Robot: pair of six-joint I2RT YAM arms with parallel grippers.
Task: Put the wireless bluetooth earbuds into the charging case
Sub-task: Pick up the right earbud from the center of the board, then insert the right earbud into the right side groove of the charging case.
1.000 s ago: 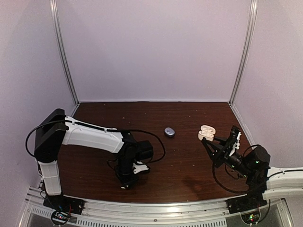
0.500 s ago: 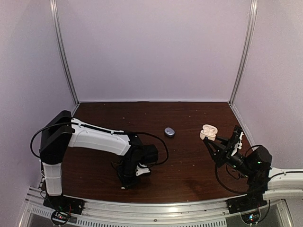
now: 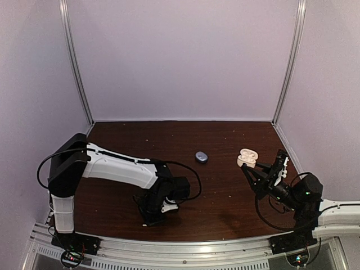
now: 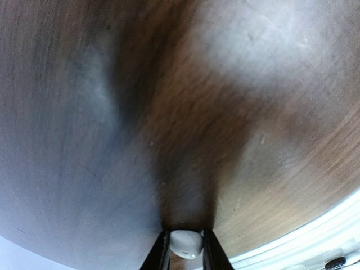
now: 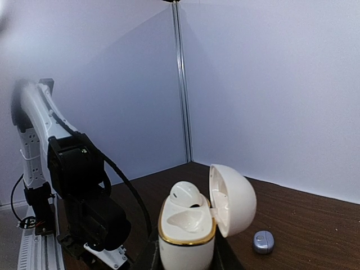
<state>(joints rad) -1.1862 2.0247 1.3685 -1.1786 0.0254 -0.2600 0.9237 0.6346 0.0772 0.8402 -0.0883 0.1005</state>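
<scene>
My right gripper (image 3: 254, 167) is shut on an open white charging case (image 5: 194, 228) with a gold rim, held above the table at the right; it also shows in the top view (image 3: 246, 157). One white earbud (image 5: 185, 194) sits in its far slot; the near slot is empty. My left gripper (image 4: 186, 247) is shut on a second white earbud (image 4: 187, 243), close above the dark table near the front edge. In the top view the left gripper (image 3: 153, 216) points down at the table front. No dark purple earbuds show.
A small closed blue-grey case (image 3: 201, 157) lies on the brown table (image 3: 225, 197) at mid-depth; it also shows in the right wrist view (image 5: 262, 242). A metal rail (image 3: 185, 247) runs along the front edge. Pale walls enclose the back and sides.
The left arm has kept its gripper low near the table front. The right gripper with the case has held nearly still.
</scene>
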